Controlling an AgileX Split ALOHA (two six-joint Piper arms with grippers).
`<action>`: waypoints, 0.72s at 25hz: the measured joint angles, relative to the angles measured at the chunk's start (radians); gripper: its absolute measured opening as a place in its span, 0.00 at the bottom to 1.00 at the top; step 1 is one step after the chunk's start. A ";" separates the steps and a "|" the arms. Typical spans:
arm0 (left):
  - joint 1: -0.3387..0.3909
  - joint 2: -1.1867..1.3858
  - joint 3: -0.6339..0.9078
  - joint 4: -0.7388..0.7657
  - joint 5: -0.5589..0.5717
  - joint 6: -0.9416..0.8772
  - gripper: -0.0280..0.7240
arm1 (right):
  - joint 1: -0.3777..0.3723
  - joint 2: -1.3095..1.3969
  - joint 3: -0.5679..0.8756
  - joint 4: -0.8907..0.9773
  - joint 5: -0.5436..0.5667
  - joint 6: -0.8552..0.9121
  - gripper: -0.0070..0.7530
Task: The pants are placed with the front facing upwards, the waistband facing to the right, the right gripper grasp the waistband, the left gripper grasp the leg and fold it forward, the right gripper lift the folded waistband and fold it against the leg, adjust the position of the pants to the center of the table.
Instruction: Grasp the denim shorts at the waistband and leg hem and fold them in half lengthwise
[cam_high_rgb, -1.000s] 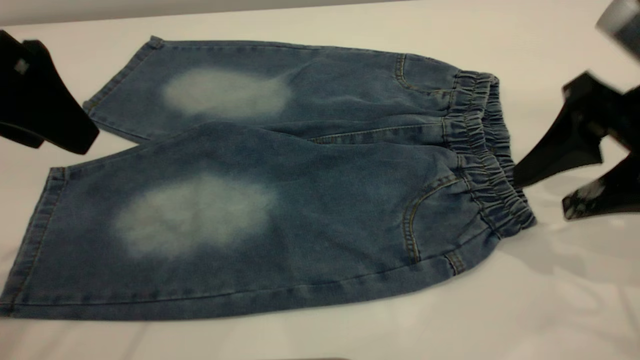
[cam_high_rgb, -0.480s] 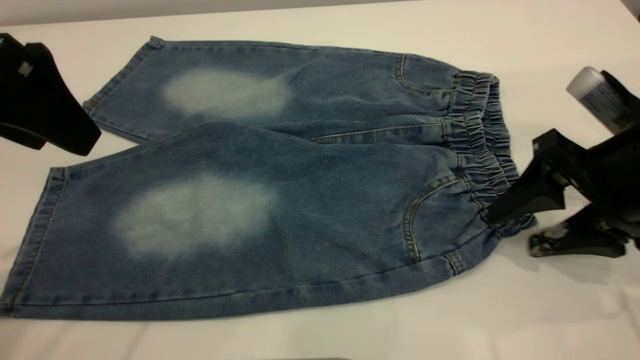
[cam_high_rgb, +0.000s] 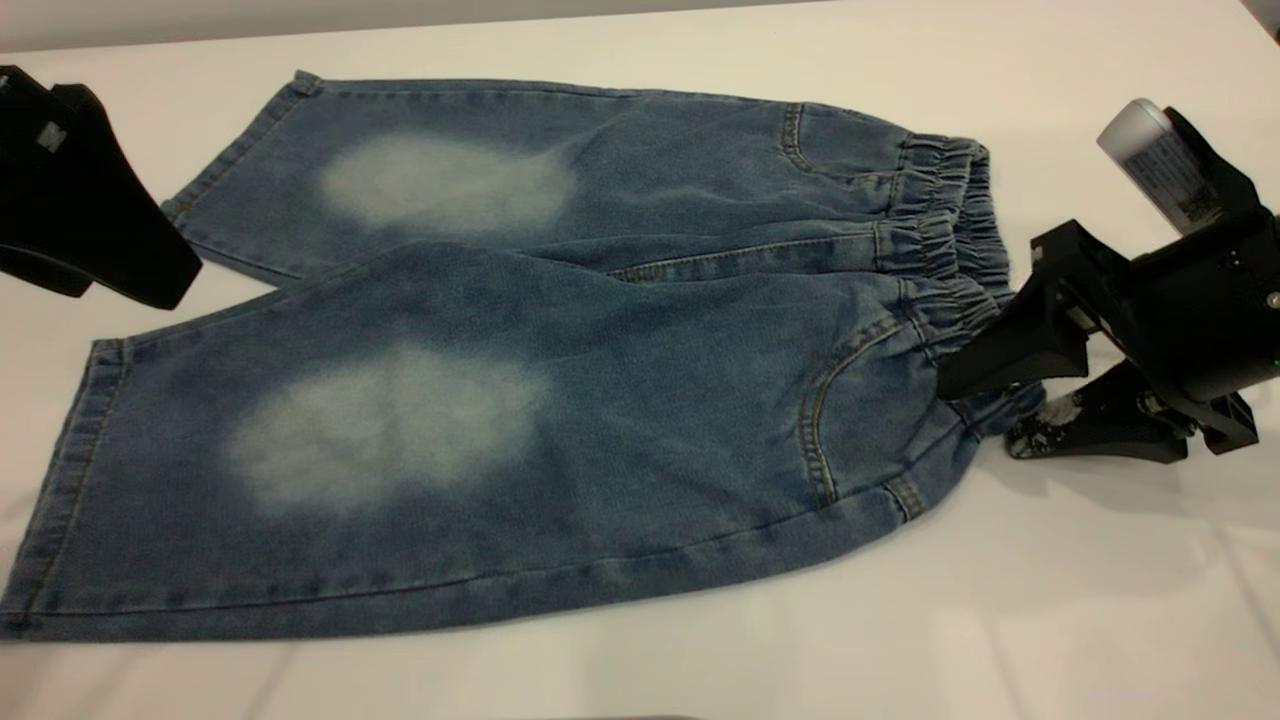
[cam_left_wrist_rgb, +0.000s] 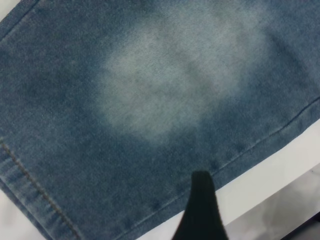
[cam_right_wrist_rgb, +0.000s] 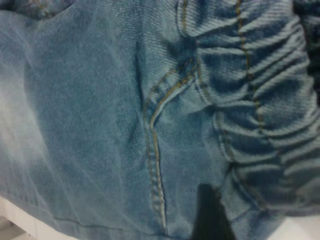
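Two fingers (cam_high_rgb: 985, 365) astride waistband (cam_high_rgb: 945, 245)

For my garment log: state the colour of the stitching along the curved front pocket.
Tan, on the blue denim pants' curved pocket stitching; clearest in the right wrist view.

big white table (cam_high_rgb: 1080, 90), just the denim pants (cam_high_rgb: 620, 400) lying flat on it (front up, waistband (cam_high_rgb: 950, 230) on the right)
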 joint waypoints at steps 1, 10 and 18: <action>0.000 0.000 0.000 0.000 0.000 0.000 0.72 | 0.000 0.001 0.000 0.002 -0.004 0.000 0.55; 0.000 0.000 0.000 0.000 0.000 -0.001 0.72 | 0.000 0.012 -0.008 0.005 -0.046 -0.050 0.08; 0.000 0.000 0.000 0.000 0.000 -0.003 0.72 | 0.000 0.012 -0.008 0.006 0.017 -0.086 0.07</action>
